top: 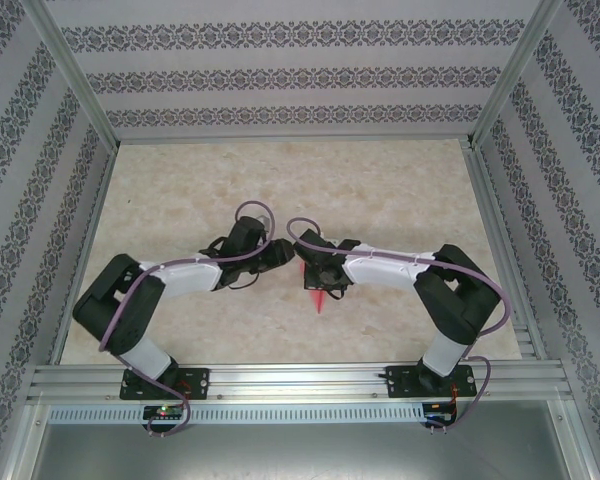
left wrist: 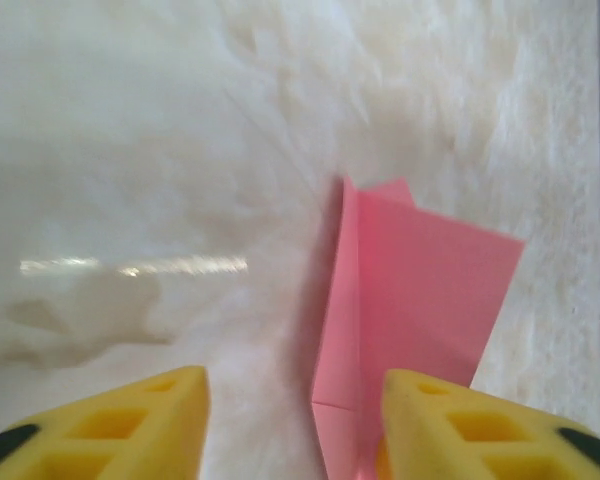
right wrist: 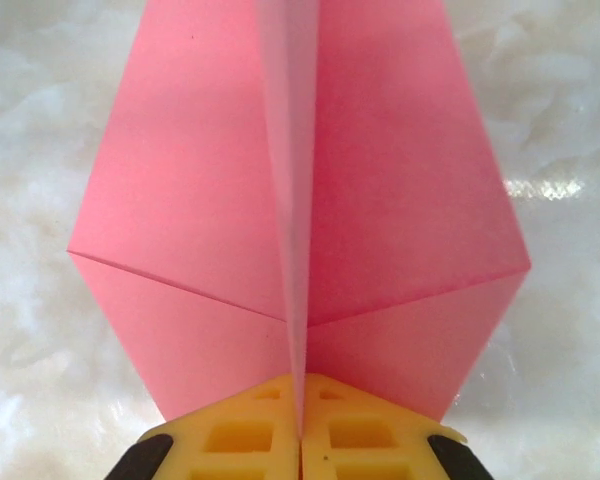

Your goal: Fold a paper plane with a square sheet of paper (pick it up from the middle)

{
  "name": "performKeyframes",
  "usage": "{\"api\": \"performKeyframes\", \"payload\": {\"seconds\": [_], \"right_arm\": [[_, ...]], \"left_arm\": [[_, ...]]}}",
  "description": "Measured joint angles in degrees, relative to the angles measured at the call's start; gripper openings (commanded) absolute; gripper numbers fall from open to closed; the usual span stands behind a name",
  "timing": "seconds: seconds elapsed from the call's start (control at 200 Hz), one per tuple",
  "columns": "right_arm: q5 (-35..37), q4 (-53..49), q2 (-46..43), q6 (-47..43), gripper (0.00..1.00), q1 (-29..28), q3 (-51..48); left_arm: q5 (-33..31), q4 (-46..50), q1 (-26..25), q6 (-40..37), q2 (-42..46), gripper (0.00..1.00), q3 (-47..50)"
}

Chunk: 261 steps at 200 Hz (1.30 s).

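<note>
We see the pink paper plane [top: 318, 297] over the pale bench [top: 400, 190], and we tell every place from the plane. We cannot tell if it rests on the bench or is lifted a little. From above, the plane sits about midway between the two arms. Its sharp tip points toward the arm bases. The right claw [top: 313, 268] is over the end of the plane away from the tip. The left claw [top: 280, 255] is just beside the plane, on its left.

In the right wrist view, the right claw [right wrist: 300, 425] is squeezed tight. Its two yellow fingers [right wrist: 240, 437] press together on the thin ridge down the middle of the plane [right wrist: 390, 200], so this claw is holding the plane. The two pink wings spread out to each side of the ridge (a slanting crease crosses each wing).

In the left wrist view, the left claw [left wrist: 292, 385] stands with a wide gap between its yellow fingers [left wrist: 130, 420], and it holds nothing. The plane [left wrist: 420, 290] reaches into that gap, close to the finger on the right side of the picture. We cannot tell if that finger touches the paper. We see the bench between the plane and the other finger.
</note>
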<state>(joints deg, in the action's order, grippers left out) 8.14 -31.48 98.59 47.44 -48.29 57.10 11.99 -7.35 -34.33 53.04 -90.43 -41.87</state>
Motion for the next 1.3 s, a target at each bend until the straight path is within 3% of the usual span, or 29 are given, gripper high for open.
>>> {"api": "performKeyframes", "payload": {"seconds": [0.255,0.674,0.979,1.304], "right_arm": [[1.11,-1.11,3.32,-1.9,0.16,0.07,3.15],[1.92,-1.33,5.79,-0.68,0.12,0.07,4.59],[3.21,-3.98,6.38,-1.31,0.06,0.9,7.98],[4.5,-4.9,9.07,-9.18,0.05,7.65,17.99]], "left_arm": [[-7.34,8.31,3.89,-0.02,7.85,0.75,2.67],[-12.5,15.3,6.03,-0.11,9.05,1.0,4.52],[-15.34,19.61,7.37,-1.25,12.24,1.0,4.52],[-15.93,22.12,7.69,-2.67,12.28,1.0,4.52]]}}
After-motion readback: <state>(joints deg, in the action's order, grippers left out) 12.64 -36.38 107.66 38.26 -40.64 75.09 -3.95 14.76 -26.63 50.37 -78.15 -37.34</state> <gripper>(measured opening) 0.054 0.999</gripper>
